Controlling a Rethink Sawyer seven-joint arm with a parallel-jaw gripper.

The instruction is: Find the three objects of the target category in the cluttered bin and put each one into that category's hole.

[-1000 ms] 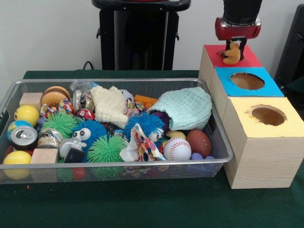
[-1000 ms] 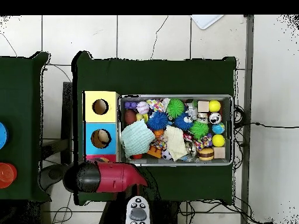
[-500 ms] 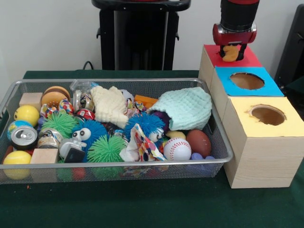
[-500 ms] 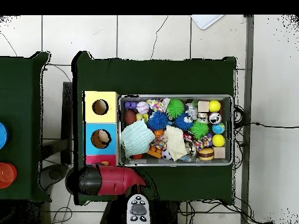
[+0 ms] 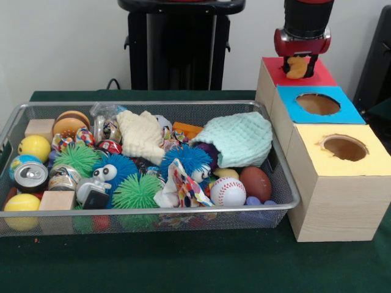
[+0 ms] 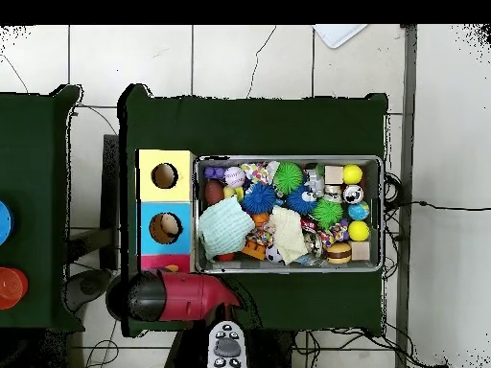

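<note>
Claw (image 5: 298, 63) grips tan bear (image 5: 297, 68) above red box (image 5: 317, 76), beside full bin (image 5: 278, 177) on worktop (image 5: 183, 262).

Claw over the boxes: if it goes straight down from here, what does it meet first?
The claw, shut on the teddy bear, would likely bring it onto the red-topped box, probably at its hidden hole.

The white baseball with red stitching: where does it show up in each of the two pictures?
Front view: the baseball lies near the basket's front right corner.
Overhead view: it sits in the upper left corner.
Shared landmark: the yellow-topped box beside that end.
</note>
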